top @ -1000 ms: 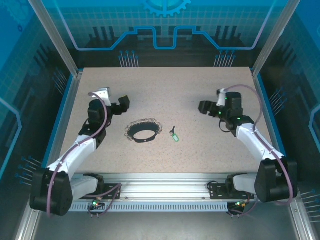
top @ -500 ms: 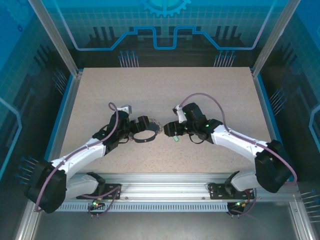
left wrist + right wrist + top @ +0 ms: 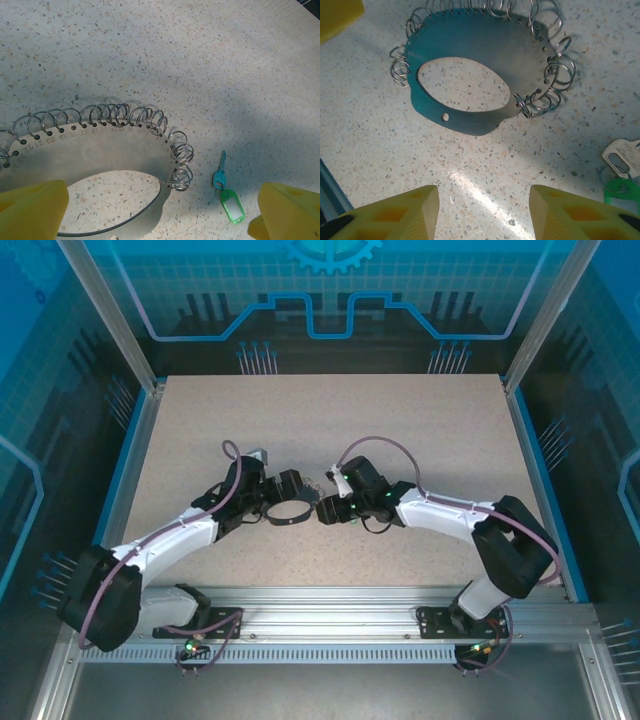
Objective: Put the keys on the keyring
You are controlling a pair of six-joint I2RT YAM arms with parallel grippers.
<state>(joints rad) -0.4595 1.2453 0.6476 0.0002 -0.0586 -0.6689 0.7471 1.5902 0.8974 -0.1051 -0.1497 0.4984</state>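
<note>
left jaws wide apart, empty, over the keyring (image 3: 115,155), flat near the centre of the table (image 3: 400,420); key (image 3: 220,172) with green tag (image 3: 231,207) just right of it, not touching; right jaws apart, empty, close by the keyring

The keyring (image 3: 110,152) is a flat, smooth, dull-grey metal band edged with shiny wire rings (image 3: 116,114). The key (image 3: 219,176) is metal with a teal sheen, its tag (image 3: 232,206) glossy green plastic. The table (image 3: 210,60) is matt and speckled. The fingers (image 3: 395,212) look like matt yellow plastic.
</note>
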